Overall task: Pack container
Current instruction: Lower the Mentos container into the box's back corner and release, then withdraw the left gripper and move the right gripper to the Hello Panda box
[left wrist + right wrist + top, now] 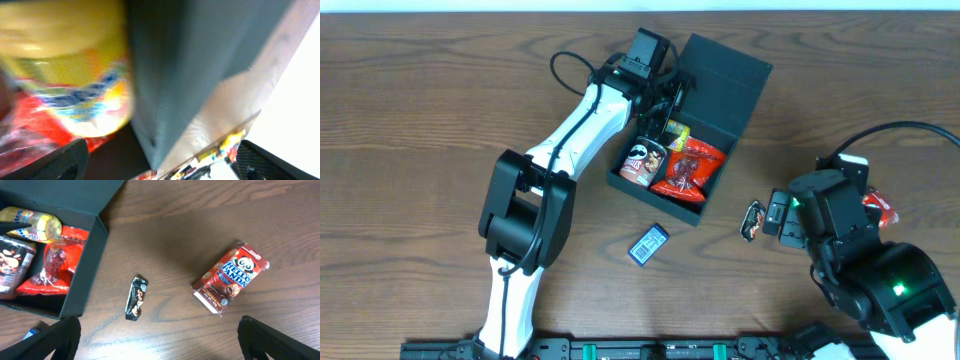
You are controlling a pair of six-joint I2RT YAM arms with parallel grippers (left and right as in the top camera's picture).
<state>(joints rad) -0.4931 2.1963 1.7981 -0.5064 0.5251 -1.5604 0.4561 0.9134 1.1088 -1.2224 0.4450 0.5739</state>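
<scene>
Under the left tool [664, 106] lies the open container [725, 75].

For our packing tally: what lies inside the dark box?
Inside the container: a Pringles can, a red snack bag and a yellow can. The left gripper covers the far corner; anything beneath the snacks is hidden.

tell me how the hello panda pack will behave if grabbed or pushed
The Hello Panda pack looks like a foil packet, so probably soft and light, and a hard squeeze might crush it. It lies on a broad face, so it likely won't roll; pushed, it would probably slide on the smooth table.
</scene>
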